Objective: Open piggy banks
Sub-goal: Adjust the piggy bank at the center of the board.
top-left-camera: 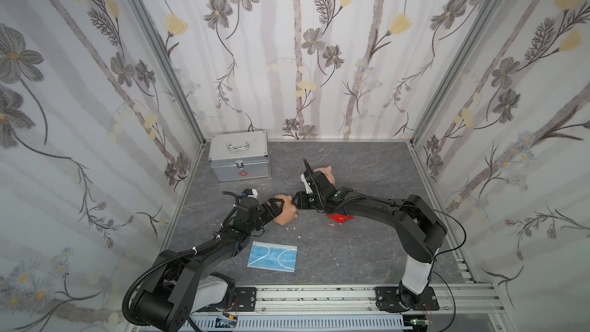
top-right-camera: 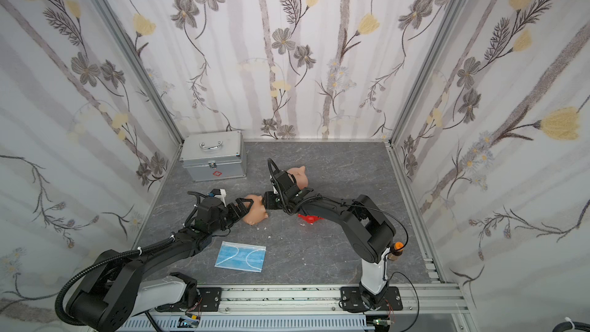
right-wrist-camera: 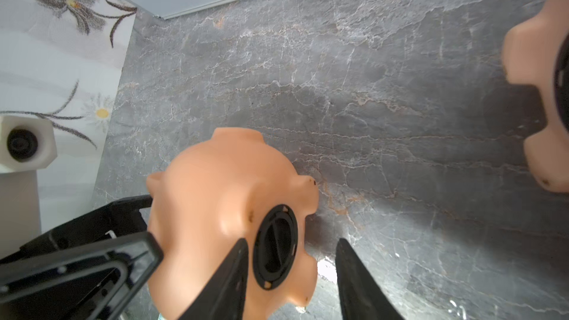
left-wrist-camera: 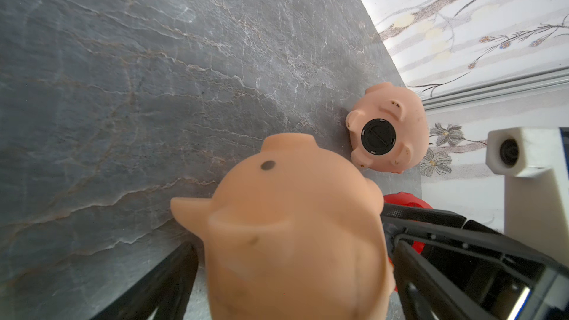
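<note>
Right wrist view: left fingers (right-wrist-camera: pixel 86 223) clamp the peach piggy bank (right-wrist-camera: pixel 209 186), right fingers (right-wrist-camera: pixel 354 278) half-open astride its belly plug (right-wrist-camera: pixel 275 241).

Bright, even, soft-shadowed light; fisheye-bent edges; near peach piggy bank (left-wrist-camera: pixel 292 241) blurred close-up.

A silver metal case (top-left-camera: pixel 238 154) with a top handle and a red cross mark stands on the grey worktop (top-left-camera: pixel 367 167). A blue face mask (top-left-camera: pixel 272 256) lies flat, well apart from the case's front.

Matt plastic pig (left-wrist-camera: pixel 292 241); metal case (top-left-camera: pixel 238 154).
</note>
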You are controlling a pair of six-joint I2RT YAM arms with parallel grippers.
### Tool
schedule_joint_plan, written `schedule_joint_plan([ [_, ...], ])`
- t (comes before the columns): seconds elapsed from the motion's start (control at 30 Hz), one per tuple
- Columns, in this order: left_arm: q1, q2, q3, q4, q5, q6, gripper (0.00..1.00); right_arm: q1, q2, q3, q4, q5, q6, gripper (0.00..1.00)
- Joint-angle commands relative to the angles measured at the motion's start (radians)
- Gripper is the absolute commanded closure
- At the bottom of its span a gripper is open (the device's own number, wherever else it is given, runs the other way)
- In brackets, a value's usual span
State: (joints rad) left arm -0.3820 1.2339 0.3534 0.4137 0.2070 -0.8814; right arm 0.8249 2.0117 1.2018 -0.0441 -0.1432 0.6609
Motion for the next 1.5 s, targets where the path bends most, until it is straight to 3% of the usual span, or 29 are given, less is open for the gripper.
schedule_joint_plan([
  [0.0,0.002,0.016,0.013,0.027,0.006,-0.001,0.00,0.003,0.002,0.007,0.003,-0.017,-0.005,0.54],
  [0.43,0.005,0.104,0.050,-0.010,-0.017,0.016,0.00,0.033,-0.008,-0.028,0.065,-0.108,-0.023,0.60],
  [0.8,0.024,0.164,0.050,-0.017,0.003,0.048,0.00,-0.004,-0.117,-0.160,0.012,0.217,0.053,0.58],
  [1.33,0.046,0.282,0.111,0.031,0.184,0.142,0.00,-0.127,-0.212,-0.330,0.020,0.312,0.117,0.57],
  [1.47,0.053,0.313,0.130,0.038,0.226,0.162,0.00,-0.134,-0.267,-0.378,0.100,0.275,0.098,0.58],
])
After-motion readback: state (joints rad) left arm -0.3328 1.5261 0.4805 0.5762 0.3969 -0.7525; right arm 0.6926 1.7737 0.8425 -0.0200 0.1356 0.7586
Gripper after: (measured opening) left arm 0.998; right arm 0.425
